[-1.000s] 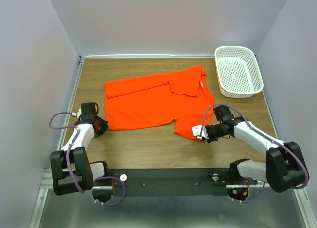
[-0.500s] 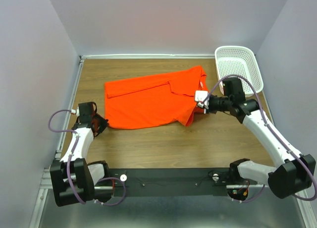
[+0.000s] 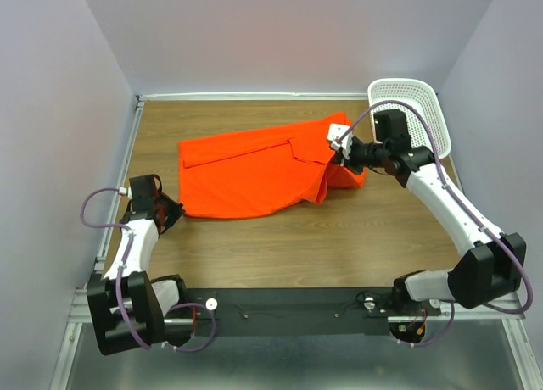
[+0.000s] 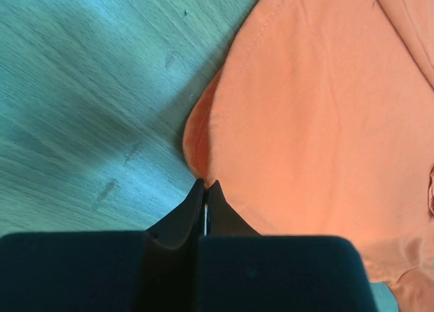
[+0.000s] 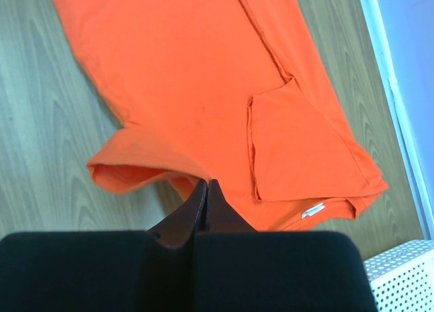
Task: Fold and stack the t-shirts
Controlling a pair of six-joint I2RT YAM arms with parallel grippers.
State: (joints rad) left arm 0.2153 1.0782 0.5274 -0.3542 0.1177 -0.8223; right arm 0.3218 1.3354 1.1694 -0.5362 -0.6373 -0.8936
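One bright orange t-shirt (image 3: 246,169) lies spread on the wooden table, collar end to the right. My right gripper (image 3: 336,153) is shut on a lifted flap of its right side. That flap hangs raised over the collar end; in the right wrist view the fabric (image 5: 190,74) curls up into the tips (image 5: 207,183), and the white neck label (image 5: 313,210) shows beside them. My left gripper (image 3: 174,214) sits low at the shirt's near left corner. Its jaws are shut, with the curled corner of the cloth (image 4: 196,142) pinched at the tips (image 4: 205,184).
A white perforated basket (image 3: 403,83) stands at the back right corner, just behind the right arm, and shows in the right wrist view (image 5: 403,278). Grey walls close in the table on the left, back and right. Bare wood (image 3: 280,246) lies between the shirt and the arm bases.
The right gripper has lifted the shirt's near right flap and carried it back and up over the collar end. The left gripper has hardly moved, staying at the near left corner.
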